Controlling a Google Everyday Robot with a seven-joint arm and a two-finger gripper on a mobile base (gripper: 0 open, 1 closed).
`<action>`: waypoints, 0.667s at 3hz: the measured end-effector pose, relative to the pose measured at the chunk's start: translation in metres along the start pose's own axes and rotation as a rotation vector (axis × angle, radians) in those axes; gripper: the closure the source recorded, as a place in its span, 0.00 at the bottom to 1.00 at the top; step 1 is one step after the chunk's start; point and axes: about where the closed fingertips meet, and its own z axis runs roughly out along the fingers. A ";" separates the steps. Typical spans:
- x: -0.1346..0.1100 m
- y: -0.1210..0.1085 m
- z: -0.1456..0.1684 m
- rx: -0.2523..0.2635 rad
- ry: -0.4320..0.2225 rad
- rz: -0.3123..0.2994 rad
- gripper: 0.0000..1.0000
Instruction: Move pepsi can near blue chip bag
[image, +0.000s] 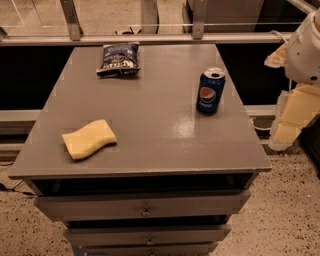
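Note:
The pepsi can (210, 91) stands upright on the right side of the grey table (150, 135), dark blue with a round red-white-blue logo and a silver top. The blue chip bag (119, 59) lies at the far left of the tabletop, crinkled, with white lettering. The can and the bag are far apart. My gripper (290, 125) hangs off the table's right edge, beside and to the right of the can, not touching it and holding nothing that I can see.
A pale yellow sponge (89, 138) lies at the front left of the table. Drawers (145, 212) sit below the tabletop. A metal rail (150, 37) runs behind the table. My white arm (307, 47) is at the upper right.

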 end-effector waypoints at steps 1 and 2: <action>-0.001 -0.001 -0.001 0.005 -0.008 0.001 0.00; -0.002 -0.010 0.014 -0.006 -0.097 0.046 0.00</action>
